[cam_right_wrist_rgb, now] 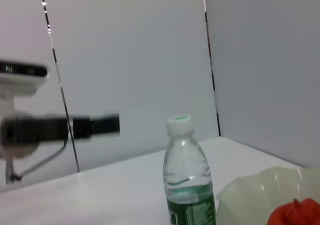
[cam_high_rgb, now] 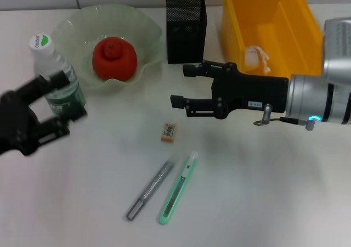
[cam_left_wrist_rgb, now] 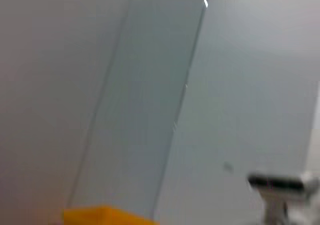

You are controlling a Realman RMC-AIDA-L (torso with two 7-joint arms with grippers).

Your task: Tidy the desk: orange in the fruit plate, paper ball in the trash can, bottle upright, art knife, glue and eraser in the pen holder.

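The clear bottle (cam_high_rgb: 55,66) with a green label stands upright at the left; it also shows in the right wrist view as the bottle (cam_right_wrist_rgb: 187,185). My left gripper (cam_high_rgb: 70,97) is open, beside the bottle and near the height of its top. The orange (cam_high_rgb: 114,59) lies in the glass fruit plate (cam_high_rgb: 71,27). My right gripper (cam_high_rgb: 178,85) hovers open, holding nothing, between the black mesh pen holder (cam_high_rgb: 186,27) and the eraser (cam_high_rgb: 169,132). The grey glue (cam_high_rgb: 149,190) and green art knife (cam_high_rgb: 178,189) lie side by side in front. The paper ball (cam_high_rgb: 256,59) is in the yellow trash can (cam_high_rgb: 307,27).
The trash can stands at the back right, just behind my right arm. The pen holder sits between it and the plate. The left wrist view shows only grey wall panels, the trash can's yellow edge (cam_left_wrist_rgb: 105,215) and a bit of the other arm.
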